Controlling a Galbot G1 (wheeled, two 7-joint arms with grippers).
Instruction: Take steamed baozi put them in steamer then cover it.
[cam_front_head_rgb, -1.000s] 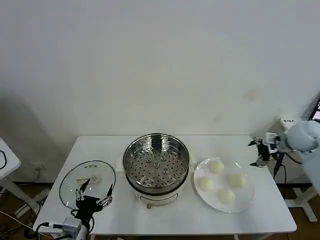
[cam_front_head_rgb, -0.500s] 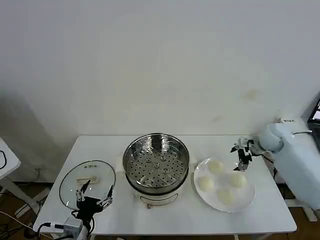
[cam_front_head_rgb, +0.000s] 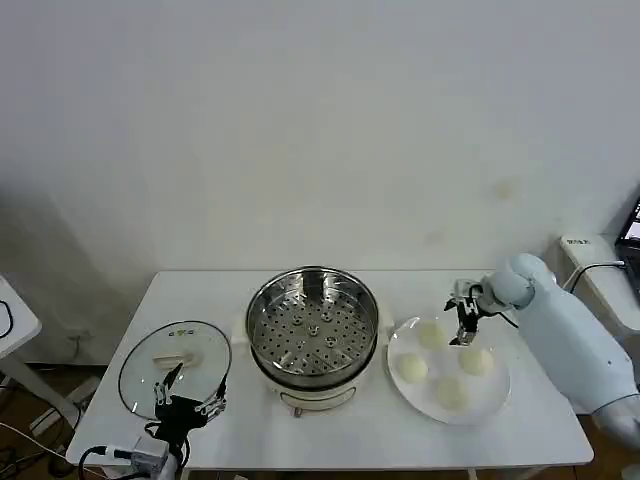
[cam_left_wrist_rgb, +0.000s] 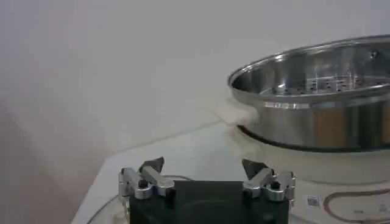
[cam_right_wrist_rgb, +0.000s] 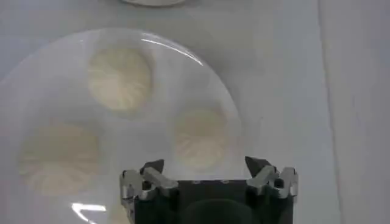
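Change: right gripper (cam_front_head_rgb: 462, 318) has come in from beyond the table's right edge to above the plate's (cam_front_head_rgb: 497, 395) back rim.
Right gripper: fingers spread, holding nothing, over the baozi (cam_right_wrist_rgb: 198, 137).
Baozi: four on plate, right end of table (cam_front_head_rgb: 350, 440).
Steamer (cam_front_head_rgb: 312, 328): table centre, uncovered.
Lid (cam_front_head_rgb: 175, 362): left front corner.
Left gripper (cam_front_head_rgb: 187, 401): released, parked above lid's front edge.

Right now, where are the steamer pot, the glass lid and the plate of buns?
Steamer (cam_front_head_rgb: 312, 330), head view: on the perforated tray inside.
Glass lid (cam_front_head_rgb: 200, 372), head view: on the clear glass beside its handle.
Plate (cam_front_head_rgb: 492, 395), head view: on the bare rim beside the buns.
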